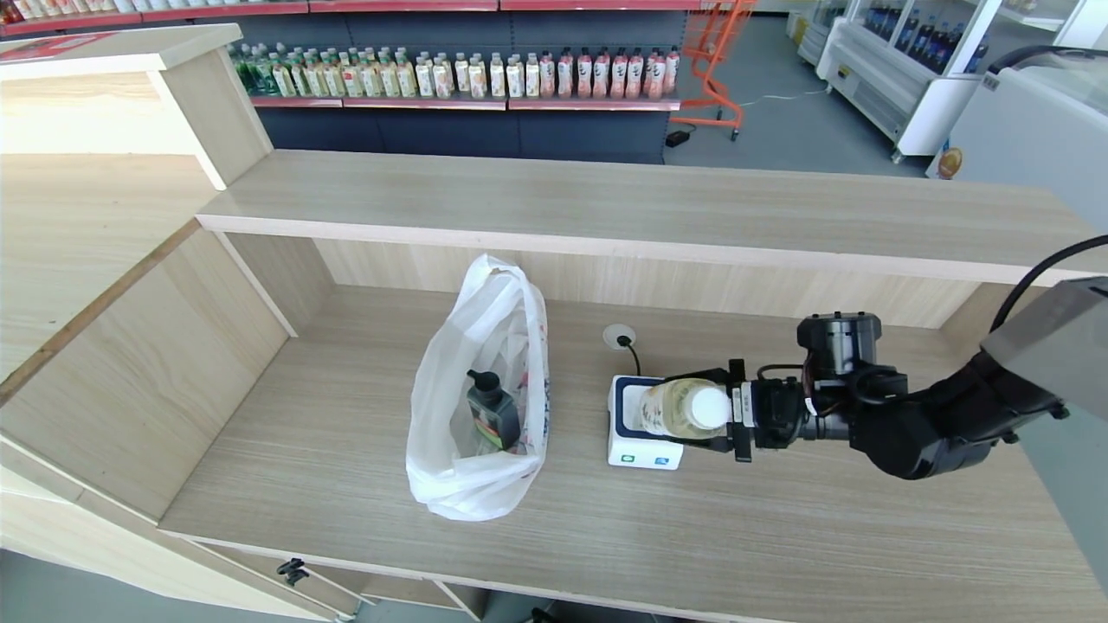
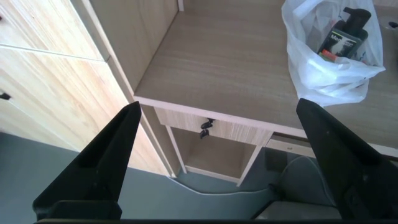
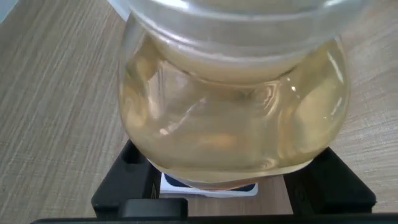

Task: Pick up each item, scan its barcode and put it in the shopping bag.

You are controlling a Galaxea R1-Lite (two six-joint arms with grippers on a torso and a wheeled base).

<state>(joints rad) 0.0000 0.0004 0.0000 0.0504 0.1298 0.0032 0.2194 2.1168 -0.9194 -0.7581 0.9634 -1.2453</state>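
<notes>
- Off the near edge of the counter point(image 1: 692, 536), the left gripper point(image 2: 219, 106) was held with its jaws spread wide and nothing between them.
- Farther in, the shopping bag point(image 1: 441, 484) was seen standing open, with a dark pump bottle point(image 1: 493, 415) inside.
- Beside the bag, the drink bottle point(image 1: 666, 408) was clamped in the right gripper point(image 1: 697, 411) over the scanner point(image 1: 642, 450). Its long axis was laid crosswise, cap toward the wrist and base toward the bag.

bag point(image 1: 433, 407) left of scanner point(image 1: 625, 437), bottle point(image 1: 675, 408) over scanner

Pale wood counter point(image 1: 779, 536), shelves point(image 1: 459, 104) of bottled drinks point(image 1: 485, 76) behind — grey floor point(image 1: 779, 104), white freezers point(image 1: 900, 78), orange rack point(image 1: 714, 61)
</notes>
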